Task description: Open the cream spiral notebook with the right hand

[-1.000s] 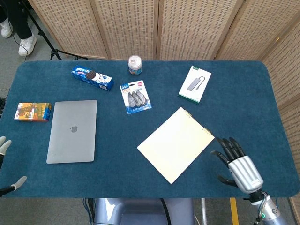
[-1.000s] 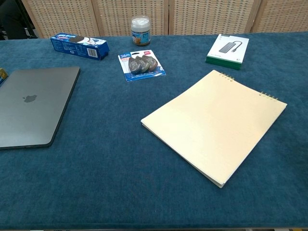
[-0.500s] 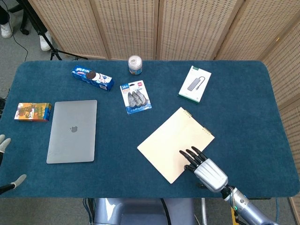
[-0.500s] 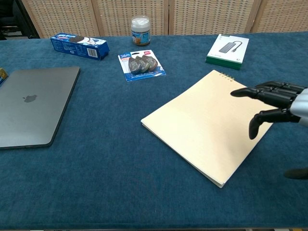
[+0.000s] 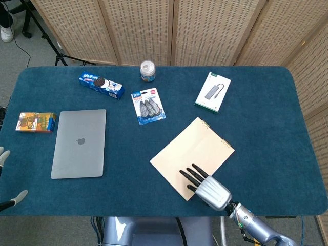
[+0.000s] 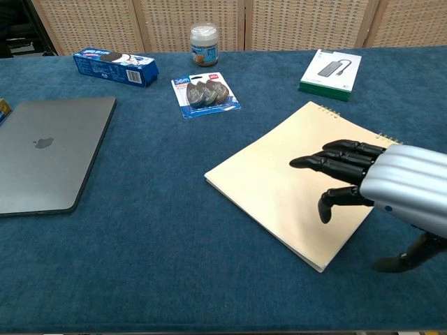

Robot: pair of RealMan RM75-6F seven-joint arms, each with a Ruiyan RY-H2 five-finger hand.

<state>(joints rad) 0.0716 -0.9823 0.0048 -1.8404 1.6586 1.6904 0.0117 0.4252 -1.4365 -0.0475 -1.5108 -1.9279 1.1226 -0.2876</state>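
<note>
Notebook (image 5: 192, 156) is found closed, flat on the table (image 5: 266, 118); right hand (image 5: 205, 185) is held above it, fingers spread, nothing gripped.

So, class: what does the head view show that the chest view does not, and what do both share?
Only the head view shows the whole orange snack box at the table's left end and part of the left robot hand at the frame's left edge.

Only the chest view shows the notebook's side edge and the right robot hand from the side.

Both show the cream spiral notebook, closed, with that hand over it, plus the laptop, cookie box, jar, blister pack and white box.
</note>
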